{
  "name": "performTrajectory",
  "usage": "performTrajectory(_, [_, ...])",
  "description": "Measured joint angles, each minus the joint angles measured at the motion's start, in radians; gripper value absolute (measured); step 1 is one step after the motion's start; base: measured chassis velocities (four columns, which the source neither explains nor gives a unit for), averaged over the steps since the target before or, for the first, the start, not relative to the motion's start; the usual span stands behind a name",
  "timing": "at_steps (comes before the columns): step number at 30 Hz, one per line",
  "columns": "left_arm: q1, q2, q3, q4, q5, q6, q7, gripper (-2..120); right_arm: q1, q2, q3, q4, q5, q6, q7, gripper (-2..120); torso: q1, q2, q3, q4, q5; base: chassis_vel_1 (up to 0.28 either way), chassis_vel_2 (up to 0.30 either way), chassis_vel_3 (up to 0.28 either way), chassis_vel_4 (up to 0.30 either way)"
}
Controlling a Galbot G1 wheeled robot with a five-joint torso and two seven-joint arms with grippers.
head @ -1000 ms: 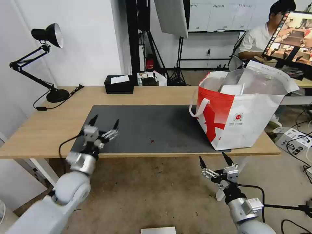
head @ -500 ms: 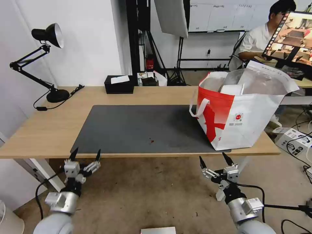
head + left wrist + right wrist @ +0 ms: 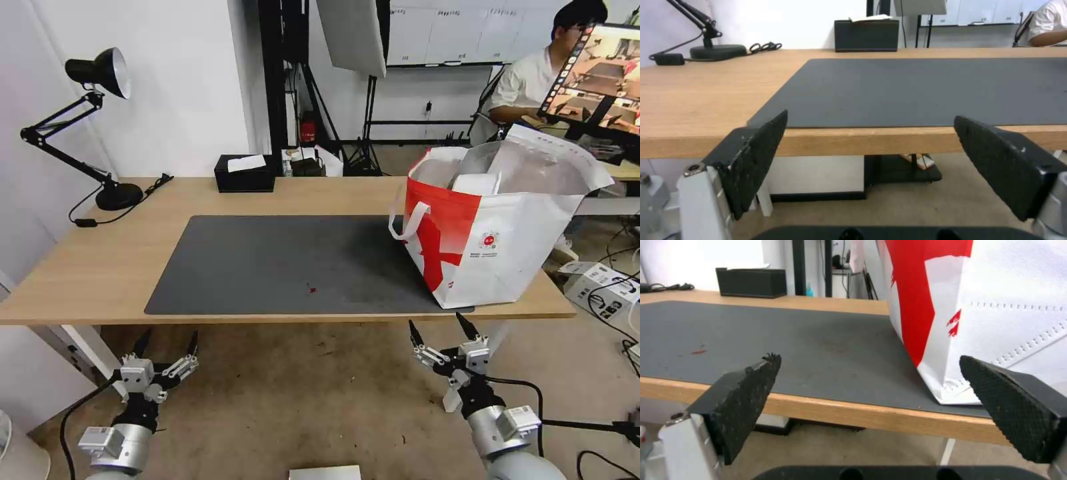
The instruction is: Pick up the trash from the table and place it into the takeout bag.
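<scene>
Left gripper [image 3: 167, 341] lower, in front of table [image 3: 100, 267].

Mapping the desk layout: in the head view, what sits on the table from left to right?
Desk lamp → black tissue box → dark grey mat → takeout bag.
</scene>
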Motion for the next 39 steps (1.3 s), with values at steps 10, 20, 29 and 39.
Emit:
performTrajectory(10, [-0.004,0.001,0.003,0.000,-0.001,0.002,-0.002,100,0.000,0.000,0.000,0.000,0.000,0.000,0.000,100,0.000,0.000,0.000,0.0000,0.0000,0.000,0.000,0.000,0.000])
performTrajectory(20, [-0.005,0.002,0.004,0.000,-0.001,0.003,-0.003,100,0.000,0.000,0.000,0.000,0.000,0.000,0.000,100,0.000,0.000,0.000,0.0000,0.0000,0.000,0.000,0.000,0.000])
performTrajectory(29, [-0.006,0.002,0.004,0.000,-0.002,0.003,-0.004,100,0.000,0.000,0.000,0.000,0.000,0.000,0.000,100,0.000,0.000,0.000,0.0001,0.0000,0.000,0.000,0.000,0.000])
performTrajectory(39, [-0.006,0.003,0.005,0.000,-0.002,0.004,-0.004,100,0.000,0.000,0.000,0.000,0.000,0.000,0.000,100,0.000,0.000,0.000,0.0001,0.0000,0.000,0.000,0.000,0.000])
